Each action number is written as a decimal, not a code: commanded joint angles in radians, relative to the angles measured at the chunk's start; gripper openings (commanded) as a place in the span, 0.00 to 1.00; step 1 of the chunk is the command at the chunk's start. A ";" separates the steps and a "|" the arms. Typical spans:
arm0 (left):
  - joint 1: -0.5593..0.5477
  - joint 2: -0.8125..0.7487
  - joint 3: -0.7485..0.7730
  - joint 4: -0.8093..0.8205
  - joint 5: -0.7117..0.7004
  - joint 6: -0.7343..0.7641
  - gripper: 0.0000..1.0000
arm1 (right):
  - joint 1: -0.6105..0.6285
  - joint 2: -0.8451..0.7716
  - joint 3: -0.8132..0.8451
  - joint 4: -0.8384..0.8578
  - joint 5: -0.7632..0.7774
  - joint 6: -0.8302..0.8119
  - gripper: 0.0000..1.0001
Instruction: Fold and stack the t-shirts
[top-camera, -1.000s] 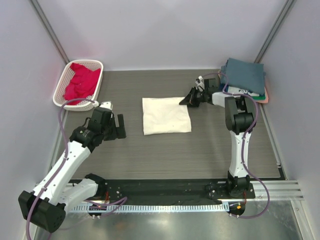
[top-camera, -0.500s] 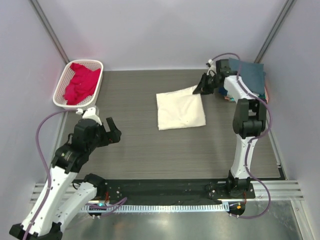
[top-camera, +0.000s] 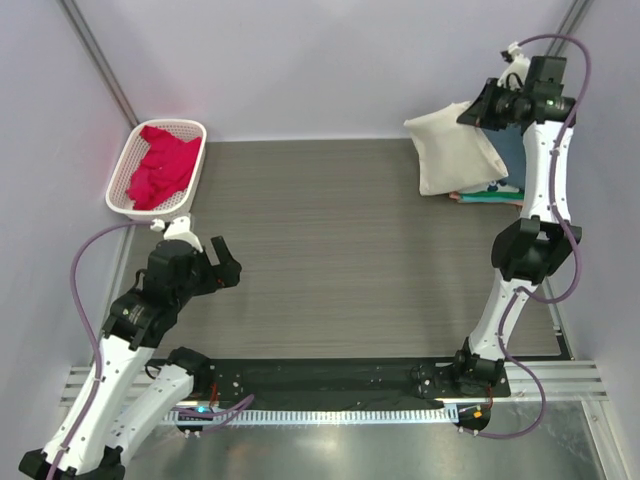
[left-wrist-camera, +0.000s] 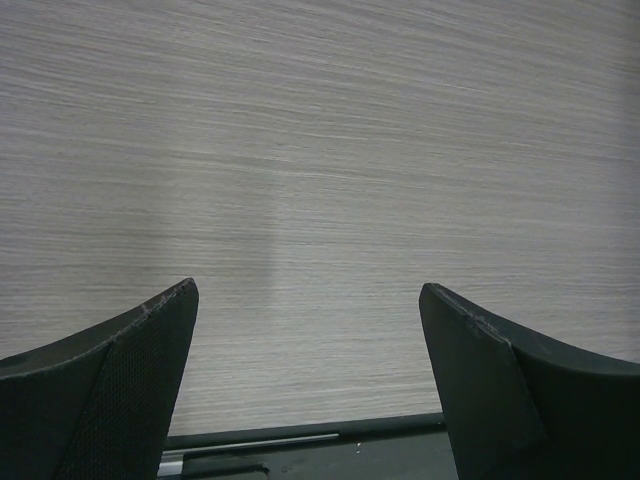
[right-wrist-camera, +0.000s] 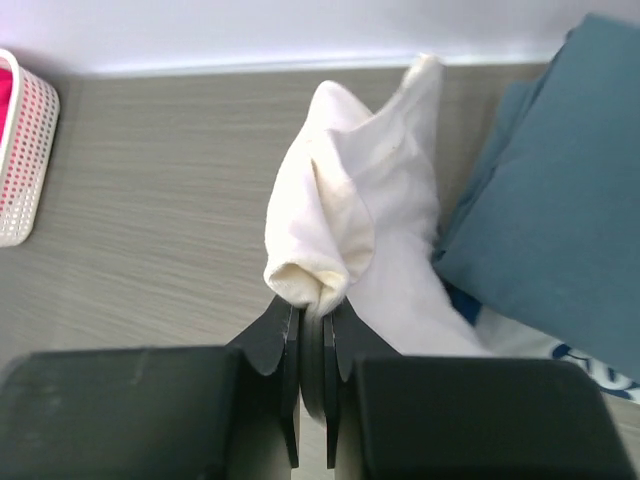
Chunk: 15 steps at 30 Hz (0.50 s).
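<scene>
My right gripper (top-camera: 479, 108) (right-wrist-camera: 313, 306) is shut on a bunched edge of the folded cream t-shirt (top-camera: 450, 146) (right-wrist-camera: 350, 210). It holds the shirt in the air at the back right, where the shirt hangs over the stack of folded t-shirts (top-camera: 488, 193). In the right wrist view the slate-blue t-shirt (right-wrist-camera: 560, 200) tops that stack, with the white printed one (right-wrist-camera: 600, 375) under it. A crimson-pink t-shirt (top-camera: 160, 165) lies crumpled in the basket. My left gripper (top-camera: 218, 262) (left-wrist-camera: 307, 290) is open above bare table at the left, with nothing between its fingers.
The white lattice basket (top-camera: 120, 197) (right-wrist-camera: 22, 150) stands at the back left corner. The grey wood-grain table (top-camera: 330, 250) is walled in on three sides. A black base rail (top-camera: 330, 375) runs along the near edge.
My right gripper has lifted the cream t-shirt off the middle of the table and carried it up and back right over the stack. The left arm pulled back toward its base, then held still.
</scene>
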 joint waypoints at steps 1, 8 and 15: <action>0.003 0.008 0.006 0.029 -0.006 -0.008 0.92 | -0.039 -0.064 0.112 -0.044 -0.067 -0.028 0.01; 0.004 0.023 0.006 0.028 -0.003 -0.008 0.91 | -0.108 -0.035 0.221 -0.024 -0.126 0.030 0.01; 0.006 0.034 0.006 0.031 0.002 -0.008 0.91 | -0.151 -0.035 0.255 0.042 -0.153 0.073 0.01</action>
